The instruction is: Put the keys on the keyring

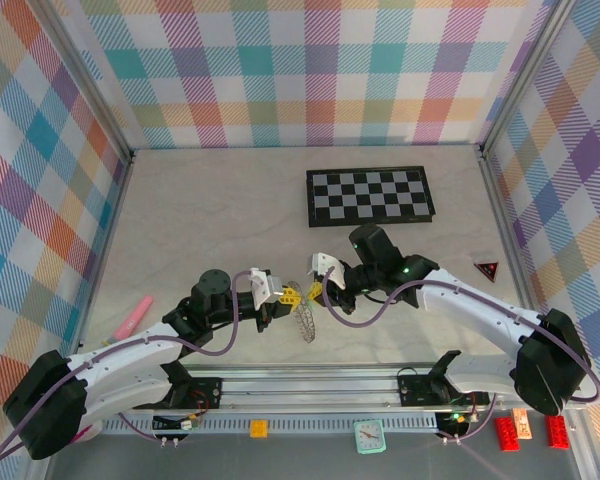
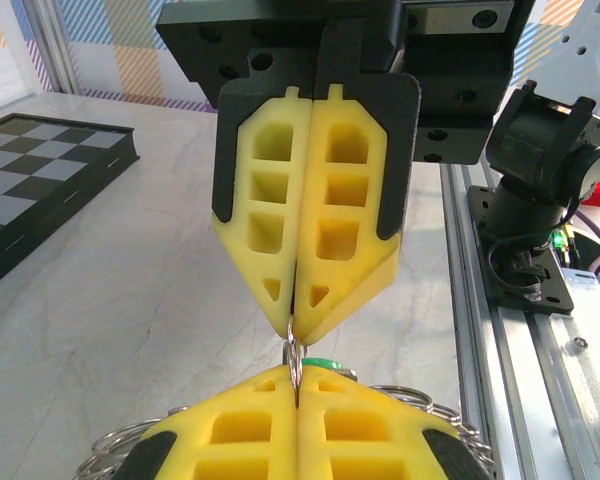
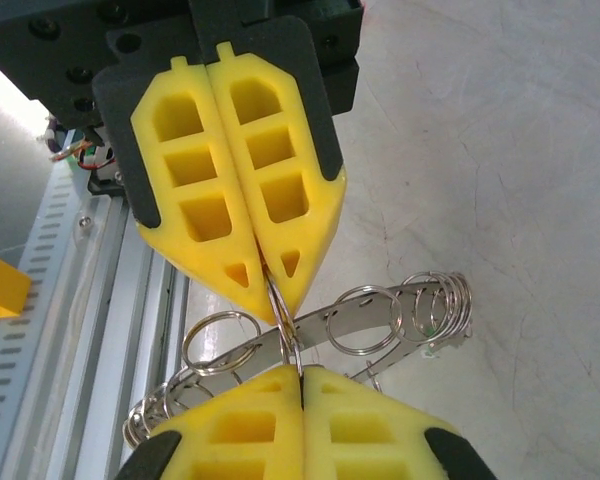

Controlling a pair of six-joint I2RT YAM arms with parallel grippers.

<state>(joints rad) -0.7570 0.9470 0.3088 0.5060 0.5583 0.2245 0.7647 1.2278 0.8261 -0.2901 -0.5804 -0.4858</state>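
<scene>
My two grippers meet tip to tip above the table. The keyring (image 1: 306, 322) is a flat metal band strung with several small wire rings, and it hangs below them. The left gripper (image 2: 297, 372) is shut on one small wire ring of the keyring (image 2: 460, 418). The right gripper (image 3: 302, 370) is shut on that same small ring, directly opposite. From the right wrist, the keyring's band (image 3: 380, 318) curves behind the fingers. One key shows as a green head (image 2: 335, 362) just behind my left fingertips; its blade is hidden. From above, the left gripper (image 1: 290, 297) and right gripper (image 1: 317, 291) nearly touch.
A black-and-white checkerboard (image 1: 370, 195) lies at the back centre. A pink object (image 1: 132, 318) rests at the left and a red triangle (image 1: 487, 268) at the right. The aluminium rail (image 1: 310, 385) runs along the near edge, with a small clock (image 1: 368, 436) and red bricks (image 1: 505, 432) below it.
</scene>
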